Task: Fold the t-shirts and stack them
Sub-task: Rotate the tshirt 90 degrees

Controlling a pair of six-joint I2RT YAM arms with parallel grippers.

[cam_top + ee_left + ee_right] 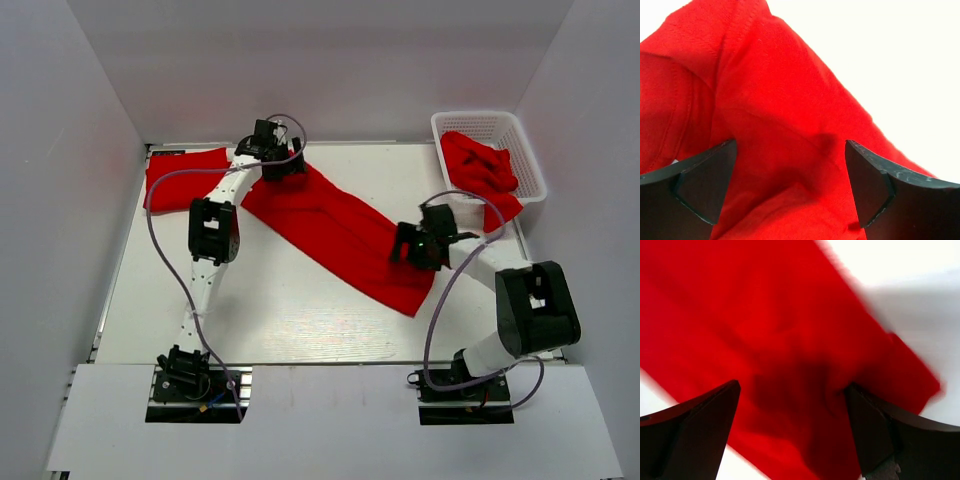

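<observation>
Left arm (213, 230) and right arm (535, 300), jaws of both wide apart.
The left one reaches far ahead, wrist turned to the right; the right one is folded at the elbow, wrist pointing left.

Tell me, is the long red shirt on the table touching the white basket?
Apart. The top view shows white table between the long shirt and the basket.

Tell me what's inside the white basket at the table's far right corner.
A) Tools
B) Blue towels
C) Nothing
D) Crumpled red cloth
D: crumpled red t-shirts fill the white basket, with some cloth spilling over its near rim.
</observation>
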